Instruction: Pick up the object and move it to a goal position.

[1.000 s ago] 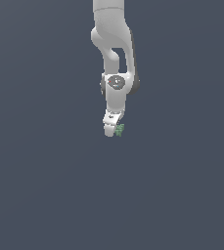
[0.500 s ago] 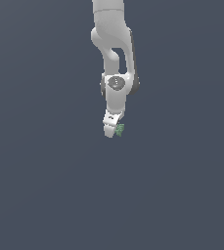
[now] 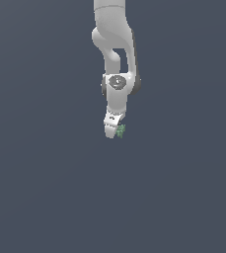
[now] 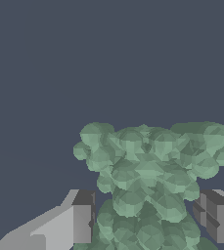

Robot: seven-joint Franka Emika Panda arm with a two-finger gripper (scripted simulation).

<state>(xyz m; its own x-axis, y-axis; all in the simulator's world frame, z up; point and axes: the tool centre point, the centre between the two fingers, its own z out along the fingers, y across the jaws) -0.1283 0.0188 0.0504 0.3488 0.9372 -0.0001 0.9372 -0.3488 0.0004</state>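
Green lump (image 4: 150, 183) sat between the gripper (image 4: 150, 219) jaws, pinched from both sides, its bushy end projecting beyond the fingertips (image 4: 81, 215).

White arm (image 3: 115, 54), dark joint bands, grey-padded end effector (image 3: 115, 132)

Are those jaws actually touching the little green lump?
Touching. In the wrist view the green lump fills the space between both fingers, pressed against each with no gap. The exterior view shows it at the gripper tip.

pale-green lumpy object (image 3: 120, 131) (image 4: 152, 180) clamped between the tool's fingers.
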